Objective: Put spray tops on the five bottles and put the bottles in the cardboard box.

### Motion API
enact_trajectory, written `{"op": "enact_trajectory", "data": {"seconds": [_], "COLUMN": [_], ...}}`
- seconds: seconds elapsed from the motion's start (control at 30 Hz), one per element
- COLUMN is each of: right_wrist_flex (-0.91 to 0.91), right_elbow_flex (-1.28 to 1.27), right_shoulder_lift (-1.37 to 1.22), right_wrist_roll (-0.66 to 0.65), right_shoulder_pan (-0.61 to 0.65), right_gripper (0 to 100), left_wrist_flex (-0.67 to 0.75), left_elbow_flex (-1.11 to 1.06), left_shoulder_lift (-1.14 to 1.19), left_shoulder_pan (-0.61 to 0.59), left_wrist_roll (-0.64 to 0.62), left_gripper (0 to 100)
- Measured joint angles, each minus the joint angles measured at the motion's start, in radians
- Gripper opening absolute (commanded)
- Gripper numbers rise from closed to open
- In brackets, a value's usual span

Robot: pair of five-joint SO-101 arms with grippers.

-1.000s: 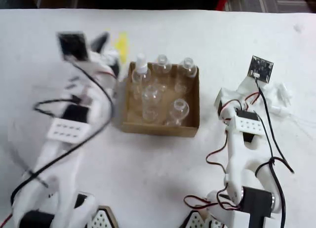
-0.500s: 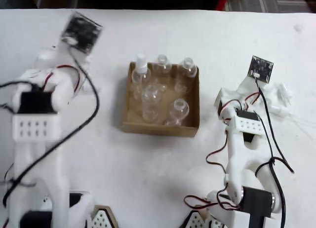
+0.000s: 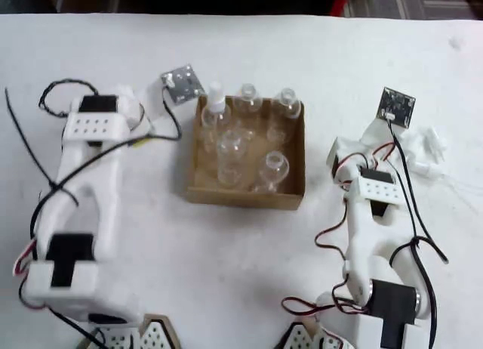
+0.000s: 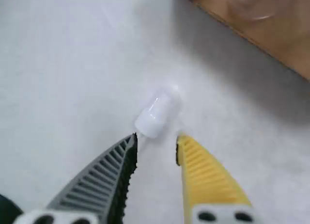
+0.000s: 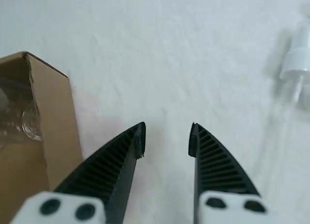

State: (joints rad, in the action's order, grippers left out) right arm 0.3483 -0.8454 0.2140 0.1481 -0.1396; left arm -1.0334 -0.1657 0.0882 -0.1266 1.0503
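Note:
The cardboard box (image 3: pixel 200 184) stands mid-table and holds several clear bottles. The far-left bottle (image 3: pixel 216 113) wears a white spray top; another bottle (image 3: pixel 274 168) has a bare neck. My left gripper (image 4: pixel 156 139) is open and low over the table beside the box's corner (image 4: pixel 271 44). A white spray top (image 4: pixel 156 115) lies just past its grey and yellow fingertips, untouched. To the right of the box (image 5: pixel 46 117), my right gripper (image 5: pixel 167 129) is open over bare table with nothing between its fingers. Another spray top (image 5: pixel 296 59) lies off to its side.
Loose spray tops (image 3: pixel 432 143) lie on the white table at the far right, beyond the right arm (image 3: pixel 373 190). The left arm (image 3: pixel 87 183) and its cables stretch along the left side. Open table lies in front of the box.
The left arm swung away from the box to the far left, then came back down with its wrist near the box's far left corner. The right arm stayed still.

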Motion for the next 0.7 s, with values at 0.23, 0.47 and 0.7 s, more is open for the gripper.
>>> {"op": "enact_trajectory", "data": {"seconds": [0.23, 0.47, 0.7], "right_wrist_flex": [-0.008, -0.008, -0.008], "right_elbow_flex": [0.000, 0.000, 0.000], "right_shoulder_lift": [0.000, 0.000, 0.000], "right_wrist_roll": [0.000, 0.000, 0.000], "right_shoulder_pan": [0.000, 0.000, 0.000], "right_gripper": [12.7, 12.7, 12.7], "left_wrist_flex": [-0.069, -0.292, -0.463], "left_elbow_flex": [0.307, 0.697, 1.082], "left_shoulder_lift": [0.336, 0.641, 0.901], "left_shoulder_pan": [-0.041, -0.043, -0.043], "left_wrist_roll": [0.021, 0.127, 0.176], "left_gripper": [15, 15, 15]}}
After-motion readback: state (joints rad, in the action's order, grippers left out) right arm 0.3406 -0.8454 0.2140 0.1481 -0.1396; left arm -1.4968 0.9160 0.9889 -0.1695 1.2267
